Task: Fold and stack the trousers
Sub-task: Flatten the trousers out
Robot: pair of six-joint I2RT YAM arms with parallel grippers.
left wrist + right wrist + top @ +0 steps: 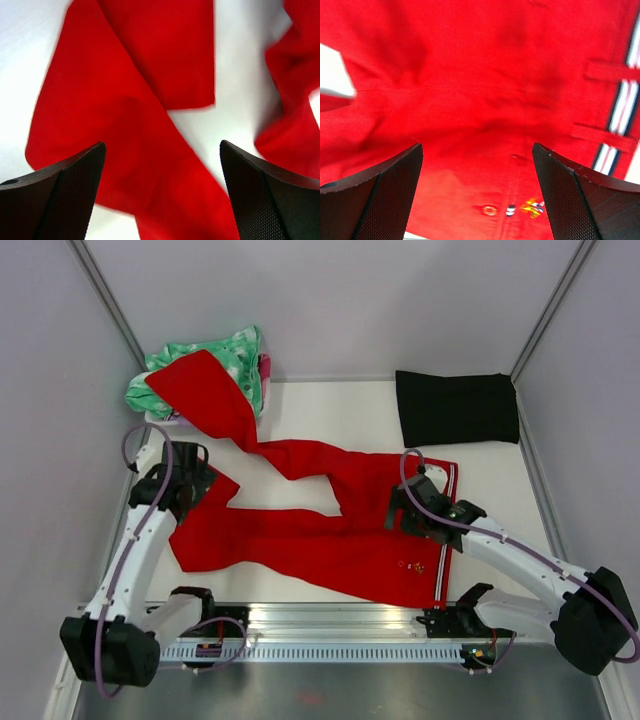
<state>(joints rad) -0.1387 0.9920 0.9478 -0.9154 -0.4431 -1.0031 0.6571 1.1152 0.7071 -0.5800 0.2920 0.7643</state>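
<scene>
The red trousers [330, 540] lie spread over the white table, with the striped waistband [445, 530] at the right. One leg runs up to the back left and over the mottled garment. The other leg runs left, its end folded over on itself [125, 125]. My left gripper [192, 483] hangs over that folded leg end, open [161, 148], with nothing between its fingers. Over the hip area near the waistband my right gripper [413, 515] is also open [477, 147] and holds nothing. Under it are red cloth [480, 75], belt loops and a small embroidered mark [532, 207].
A black folded cloth [457, 407] lies at the back right. A green-and-white mottled garment [228, 362] sits at the back left, partly under the red leg. Grey walls close in the table on three sides. A metal rail [320, 625] runs along the near edge.
</scene>
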